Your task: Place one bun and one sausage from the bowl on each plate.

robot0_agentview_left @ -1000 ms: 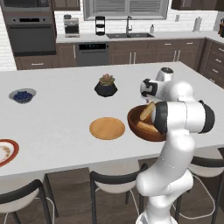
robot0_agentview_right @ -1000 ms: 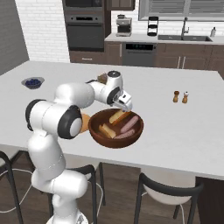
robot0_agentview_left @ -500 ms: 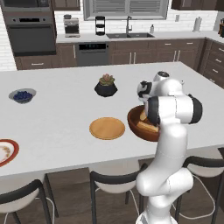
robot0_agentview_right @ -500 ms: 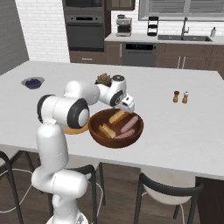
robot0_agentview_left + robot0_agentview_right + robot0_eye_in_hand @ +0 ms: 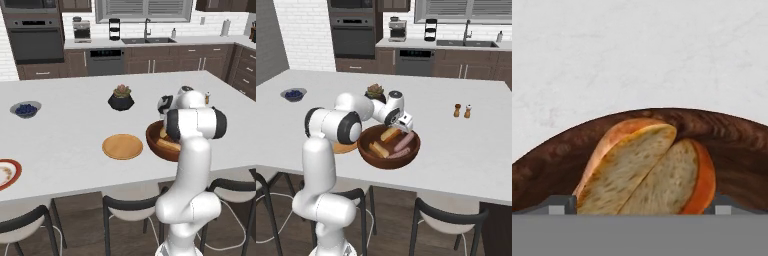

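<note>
My arm (image 5: pixel 326 150): glossy white rounded tube segments, dark grey joint bands, bulbous white base. My small white blocky pincer (image 5: pixel 404 123), dark ring at wrist. My two grey finger tips (image 5: pixel 561 204), square-edged, small.

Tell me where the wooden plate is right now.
In the left base view, the wooden plate lies on the counter just left of the bowl, in front of the potted plant.
</note>
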